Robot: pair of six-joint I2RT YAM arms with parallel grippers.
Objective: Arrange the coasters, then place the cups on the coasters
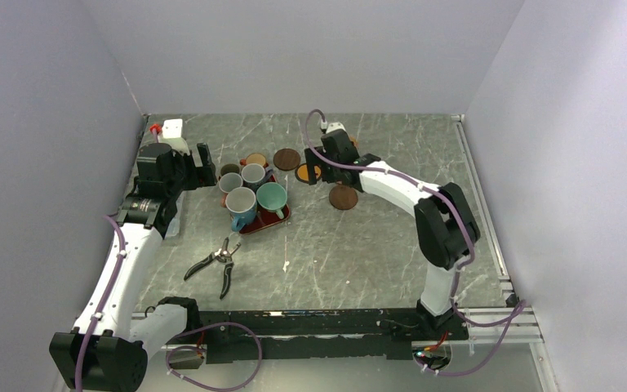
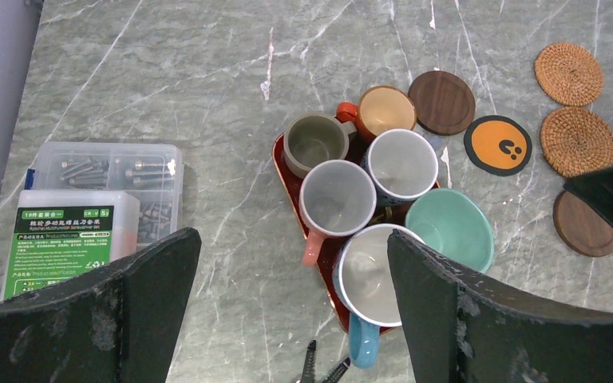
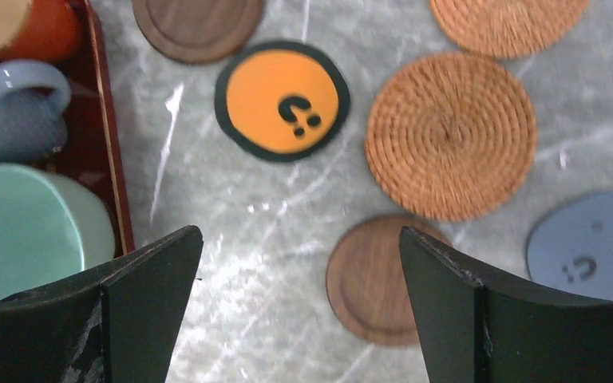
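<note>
Left pincer and right pincer gape empty over grey veined table, pale lilac walls around.

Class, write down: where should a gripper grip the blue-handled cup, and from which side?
Likely from above, pinching the wall beside its handle: the blue-handled cup stands upright, teal cup and pink-handled cup crowd its other sides, the handle side is free.
</note>
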